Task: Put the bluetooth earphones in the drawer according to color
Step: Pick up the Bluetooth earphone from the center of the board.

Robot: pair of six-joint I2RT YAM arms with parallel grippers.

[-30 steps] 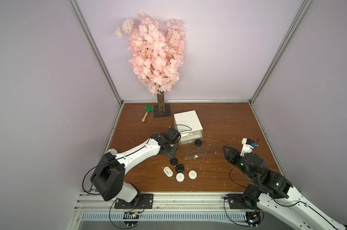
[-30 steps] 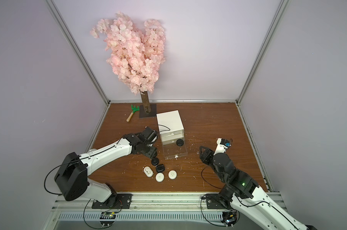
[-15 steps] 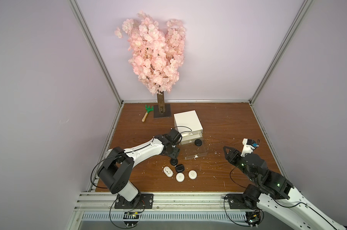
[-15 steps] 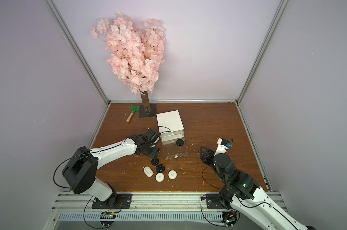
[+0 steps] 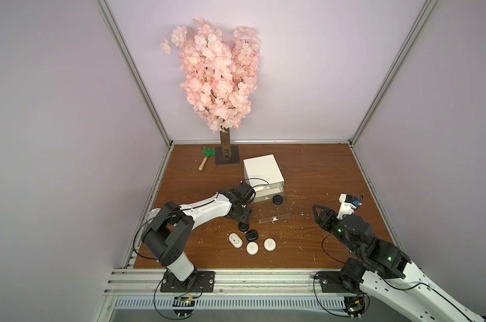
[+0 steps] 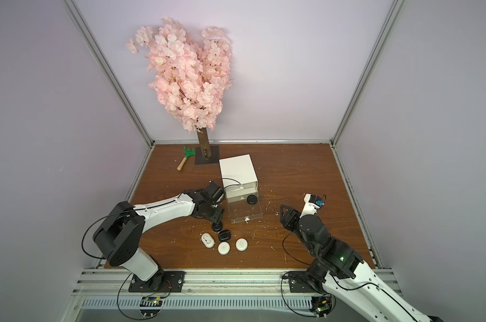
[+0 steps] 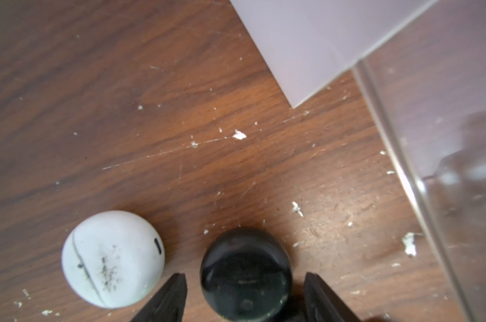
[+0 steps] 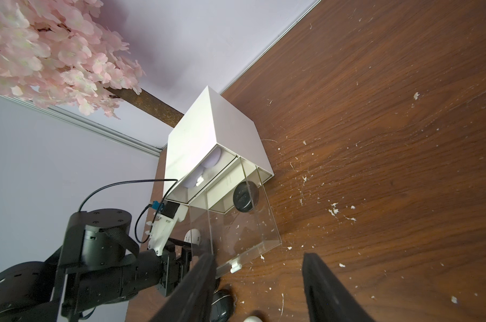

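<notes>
**Earphone Cases and Drawer Cabinet: Current State**

The white drawer cabinet stands upright. Its lowest clear drawer is pulled out and holds one round black case. Lavender cases show inside the top drawer. In front lie two black cases and three white cases, closely grouped.

Blk earphone, smudged wht earphone, brown woodgrain table.
</notes>
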